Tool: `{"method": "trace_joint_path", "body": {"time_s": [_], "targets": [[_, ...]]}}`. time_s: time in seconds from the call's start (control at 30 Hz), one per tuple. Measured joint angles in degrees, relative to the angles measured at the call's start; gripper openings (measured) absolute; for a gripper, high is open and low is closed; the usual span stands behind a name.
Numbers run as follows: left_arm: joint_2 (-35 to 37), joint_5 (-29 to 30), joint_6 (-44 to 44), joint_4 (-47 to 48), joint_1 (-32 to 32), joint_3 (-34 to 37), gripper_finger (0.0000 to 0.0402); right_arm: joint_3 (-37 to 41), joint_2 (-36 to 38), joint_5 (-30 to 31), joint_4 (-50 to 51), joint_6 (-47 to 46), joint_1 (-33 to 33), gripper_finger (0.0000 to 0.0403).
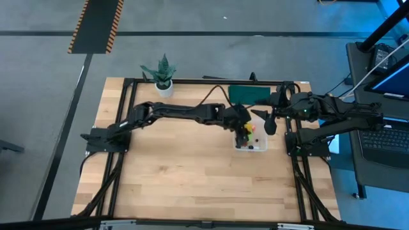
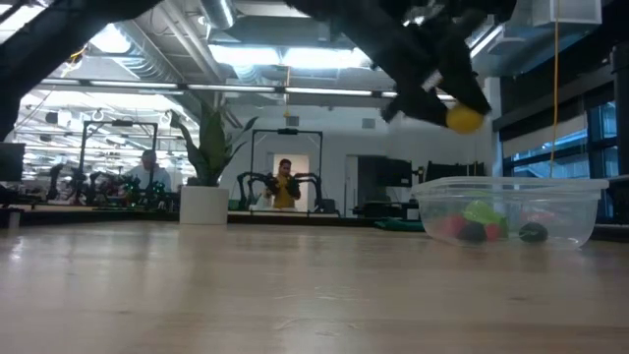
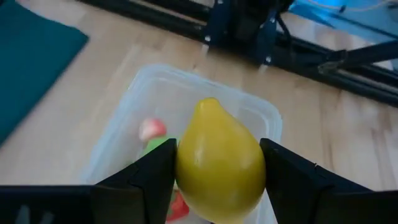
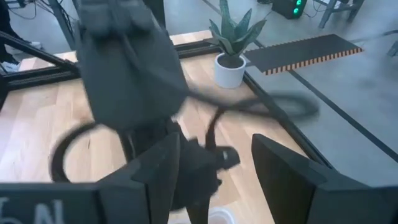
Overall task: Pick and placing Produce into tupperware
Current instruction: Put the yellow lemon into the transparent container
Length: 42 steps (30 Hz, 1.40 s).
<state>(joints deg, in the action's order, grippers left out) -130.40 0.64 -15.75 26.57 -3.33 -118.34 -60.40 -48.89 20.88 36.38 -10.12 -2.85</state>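
Note:
My left gripper (image 1: pixel 245 130) is shut on a yellow lemon (image 3: pixel 217 168) and hangs over the clear tupperware (image 1: pixel 250 142). In the low view the lemon (image 2: pixel 464 119) is well above the box's rim (image 2: pixel 506 183). A pink piece (image 3: pixel 152 129), a green piece (image 2: pixel 480 211), red pieces (image 3: pixel 179 206) and dark berries (image 2: pixel 532 233) lie in the box. The box stands on the table right of centre. My right gripper (image 1: pixel 270 122) is open and empty, in the air just right of the box; it also shows in the right wrist view (image 4: pixel 214 155). My left gripper pinches the lemon at its wide middle (image 3: pixel 186 171) between the two fingers (image 3: pixel 155 174), one on each side. The fingers come from above, slanting down toward the box. The lemon is lifted clear, and its pointed end (image 3: pixel 208 102) faces away from the wrist.
A flat dark green mat (image 1: pixel 248 94) lies at the far edge behind the box. A potted green plant (image 1: pixel 163 75) stands at the far left corner. Black frame rails (image 1: pixel 297 147) run along the table's sides. People show in the room behind (image 2: pixel 285 185).

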Motion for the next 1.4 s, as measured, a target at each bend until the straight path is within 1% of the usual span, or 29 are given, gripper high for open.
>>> {"method": "trace_joint_path", "body": {"time_s": [0.17,0.3,0.4,0.6,0.7,0.77,0.87,1.07,1.33,1.4], "targets": [[-3.76,-0.74,0.02,-1.91,-0.16,-0.02,0.0208,0.02,0.62,0.0,1.93,-0.45,0.06,0.0204],[-5.49,-0.65,0.0,-4.21,-0.16,-0.02,0.0207,0.05,1.26,0.0,2.86,-1.87,0.06,0.0204],[-6.74,-0.59,0.0,-3.98,-0.16,-0.02,0.0209,0.05,1.72,0.0,2.82,-2.61,0.06,0.0204],[-7.8,-0.23,-0.09,-3.83,0.06,-0.02,0.0209,0.04,2.14,0.04,2.36,-3.14,0.06,0.0204],[-7.99,-0.17,-0.11,-3.67,0.08,0.0,0.0209,0.02,2.79,0.02,4.02,-1.39,0.06,0.0204],[-7.94,-0.16,-0.11,-3.67,0.08,0.0,0.0209,0.02,4.21,0.02,6.12,-0.16,0.06,0.0204],[-7.94,-0.15,-0.13,-3.57,0.08,0.0,0.0209,0.02,7.25,0.02,6.91,-0.86,0.06,0.0204],[-7.93,-0.13,-0.17,-3.62,0.08,0.0,0.021,-0.06,15.61,0.04,7.57,-1.74,0.06,0.0204],[-7.88,-0.13,-0.15,-3.63,0.04,0.0,0.021,0.06,22.0,0.04,11.43,-0.2,0.06,0.0204],[-7.88,-0.13,-0.14,-3.63,0.02,0.0,0.021,1.5,23.59,0.04,10.12,0.34,0.06,0.0204]]}}
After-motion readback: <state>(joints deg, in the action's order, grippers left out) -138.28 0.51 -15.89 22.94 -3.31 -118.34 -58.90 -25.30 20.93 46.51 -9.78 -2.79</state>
